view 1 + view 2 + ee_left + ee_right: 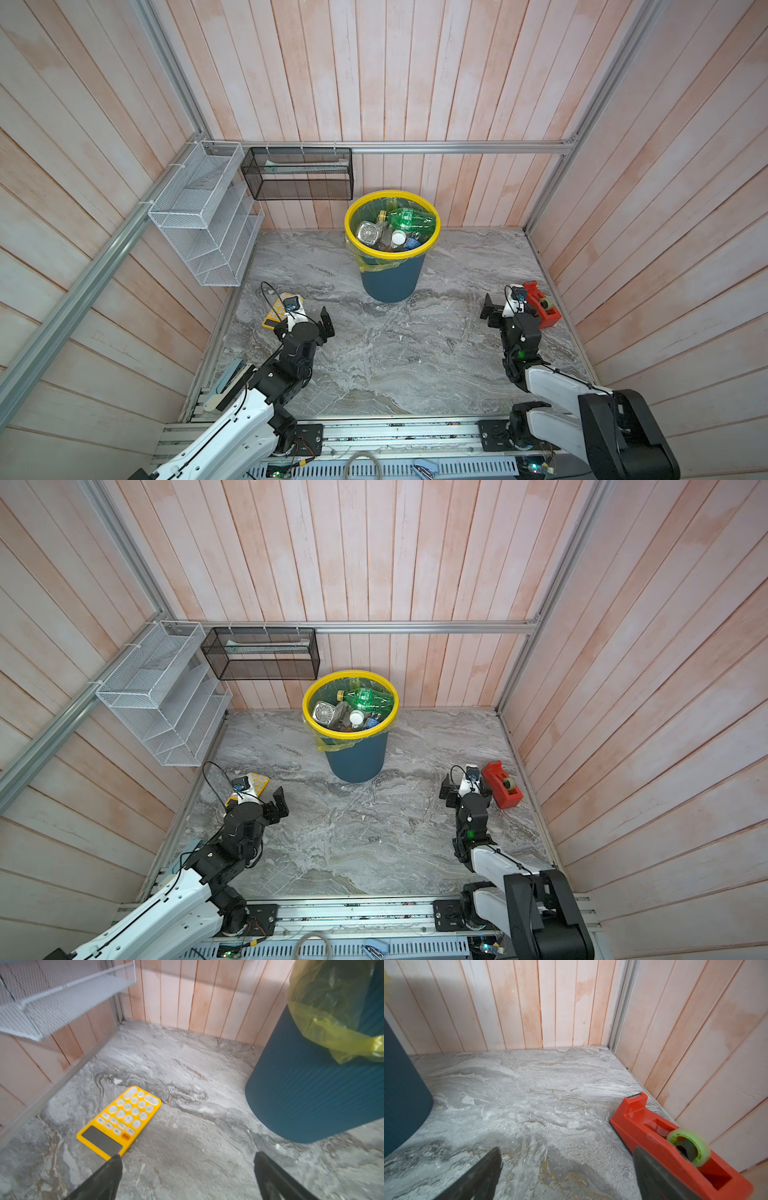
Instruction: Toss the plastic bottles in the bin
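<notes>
Since bottles point(411, 218) sit in the bin point(390, 286), spread-open empty left gripper point(187, 1156) and right gripper point(566, 1150) may wrongly grab calculator point(122, 1120) or tape dispenser point(654, 1132).

Yellow calc point(119, 1121) flat on marble top point(395, 353), red tape dispenser point(652, 1132) (green roll point(683, 1132)) well apart; white rack point(203, 216) & black basket point(299, 174) wall-hung.

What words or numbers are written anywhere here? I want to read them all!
Nothing here can be read for sure.
On the flat yellow calculator: marks on the round white keys and on the orange key, too blurred to read.
On the green plastic bottle inside the round teal bin: a label, too small to read.
On the red plastic tape dispenser: no writing shows.
</notes>
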`<state>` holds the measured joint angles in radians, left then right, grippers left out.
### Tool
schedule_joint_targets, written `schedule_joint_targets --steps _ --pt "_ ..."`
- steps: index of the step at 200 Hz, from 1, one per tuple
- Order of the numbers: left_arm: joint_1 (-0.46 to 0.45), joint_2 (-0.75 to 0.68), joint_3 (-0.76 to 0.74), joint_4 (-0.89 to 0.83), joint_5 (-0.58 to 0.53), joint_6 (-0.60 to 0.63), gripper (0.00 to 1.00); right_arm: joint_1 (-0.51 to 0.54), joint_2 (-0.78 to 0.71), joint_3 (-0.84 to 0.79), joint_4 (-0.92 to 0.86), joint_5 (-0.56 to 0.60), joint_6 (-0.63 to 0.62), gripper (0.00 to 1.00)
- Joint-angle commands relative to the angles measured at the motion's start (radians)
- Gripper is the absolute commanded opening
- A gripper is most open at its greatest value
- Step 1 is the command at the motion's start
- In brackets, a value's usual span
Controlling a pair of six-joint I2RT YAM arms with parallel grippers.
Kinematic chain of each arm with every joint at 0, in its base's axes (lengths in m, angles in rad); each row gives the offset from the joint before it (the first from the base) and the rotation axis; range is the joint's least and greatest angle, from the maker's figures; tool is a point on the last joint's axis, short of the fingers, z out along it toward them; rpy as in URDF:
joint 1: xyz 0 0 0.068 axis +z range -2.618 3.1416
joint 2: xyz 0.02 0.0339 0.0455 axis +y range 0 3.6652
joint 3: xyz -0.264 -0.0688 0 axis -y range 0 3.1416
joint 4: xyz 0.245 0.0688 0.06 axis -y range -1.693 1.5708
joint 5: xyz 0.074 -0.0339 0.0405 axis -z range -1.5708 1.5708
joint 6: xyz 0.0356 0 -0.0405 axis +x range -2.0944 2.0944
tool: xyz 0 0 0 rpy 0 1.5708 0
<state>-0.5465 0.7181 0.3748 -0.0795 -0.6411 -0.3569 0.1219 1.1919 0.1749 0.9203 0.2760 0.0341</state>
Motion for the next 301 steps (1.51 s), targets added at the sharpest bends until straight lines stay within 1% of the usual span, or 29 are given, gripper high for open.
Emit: schedule_joint_targets --steps 1,8,20,41,54,60,63,69,81,86,93,111,114,119,130,141,147,152,154,160,169,179,184,196,212,225,239,301 --pt "0.017 0.023 -0.049 0.173 -0.112 0.170 1.00 -0.028 0.088 -0.019 0.208 0.001 0.015 0.98" --pt "0.024 0.030 -0.069 0.229 -0.137 0.210 1.00 -0.031 0.115 -0.008 0.212 -0.005 0.013 0.97" --pt "0.050 0.043 -0.116 0.350 -0.155 0.263 1.00 -0.039 0.147 0.022 0.213 -0.048 0.004 0.96" --pt "0.123 0.068 -0.197 0.514 -0.134 0.274 1.00 -0.053 0.227 0.032 0.291 -0.093 -0.007 0.96" --pt "0.177 0.102 -0.256 0.646 -0.093 0.274 1.00 -0.065 0.320 0.030 0.378 -0.117 -0.005 0.96" --pt "0.203 0.125 -0.278 0.704 -0.070 0.274 1.00 -0.067 0.365 0.034 0.431 -0.129 -0.023 0.95" --pt "0.216 0.137 -0.287 0.729 -0.058 0.274 1.00 -0.069 0.360 0.034 0.419 -0.135 -0.019 0.96" --pt "0.239 0.161 -0.298 0.766 -0.036 0.272 1.00 -0.079 0.332 0.051 0.333 -0.155 -0.002 0.96" --pt "0.281 0.217 -0.287 0.799 -0.002 0.261 1.00 -0.085 0.344 0.051 0.360 -0.170 -0.004 0.98" --pt "0.300 0.241 -0.277 0.807 0.027 0.265 1.00 -0.087 0.338 0.055 0.336 -0.171 -0.003 0.99" --pt "0.325 0.283 -0.269 0.852 0.070 0.270 1.00 -0.087 0.344 0.051 0.359 -0.170 -0.005 0.99" --pt "0.387 0.406 -0.263 1.017 0.133 0.273 1.00 -0.086 0.342 0.053 0.353 -0.173 -0.005 1.00" --pt "0.398 0.424 -0.264 1.054 0.147 0.296 1.00 -0.086 0.340 0.054 0.345 -0.172 -0.005 1.00" --pt "0.417 0.465 -0.264 1.113 0.173 0.302 1.00 -0.086 0.341 0.054 0.347 -0.172 -0.005 1.00" --pt "0.470 0.546 -0.262 1.228 0.265 0.303 1.00 -0.086 0.340 0.055 0.345 -0.173 -0.005 1.00" --pt "0.529 0.632 -0.249 1.298 0.356 0.287 1.00 -0.086 0.341 0.053 0.349 -0.173 -0.005 1.00" --pt "0.561 0.693 -0.239 1.334 0.404 0.232 1.00 -0.086 0.342 0.054 0.349 -0.172 -0.005 1.00" --pt "0.589 0.750 -0.233 1.395 0.459 0.227 1.00 -0.086 0.341 0.054 0.351 -0.171 -0.005 1.00" --pt "0.600 0.770 -0.227 1.410 0.499 0.226 1.00 -0.086 0.341 0.053 0.350 -0.173 -0.005 1.00" --pt "0.614 0.805 -0.216 1.396 0.583 0.236 1.00 -0.086 0.341 0.053 0.349 -0.172 -0.005 1.00" --pt "0.614 0.841 -0.173 1.378 0.632 0.261 1.00 -0.085 0.341 0.053 0.350 -0.171 -0.005 1.00" --pt "0.614 0.814 -0.111 1.216 0.680 0.273 1.00 -0.086 0.342 0.053 0.350 -0.171 -0.005 1.00" --pt "0.609 0.808 -0.095 1.178 0.672 0.273 1.00 -0.087 0.341 0.052 0.350 -0.172 -0.005 1.00" --pt "0.609 0.835 -0.118 1.267 0.676 0.273 1.00 -0.085 0.341 0.054 0.350 -0.171 -0.005 1.00" --pt "0.608 0.814 -0.101 1.197 0.674 0.274 1.00 -0.085 0.340 0.052 0.350 -0.171 -0.006 1.00" --pt "0.608 0.826 -0.108 1.228 0.670 0.274 1.00 -0.086 0.341 0.052 0.349 -0.171 -0.005 1.00" --pt "0.606 0.818 -0.102 1.205 0.669 0.274 1.00 -0.085 0.341 0.053 0.349 -0.170 -0.005 1.00" --pt "0.599 0.820 -0.101 1.208 0.655 0.300 1.00 -0.087 0.342 0.053 0.350 -0.170 -0.006 1.00"
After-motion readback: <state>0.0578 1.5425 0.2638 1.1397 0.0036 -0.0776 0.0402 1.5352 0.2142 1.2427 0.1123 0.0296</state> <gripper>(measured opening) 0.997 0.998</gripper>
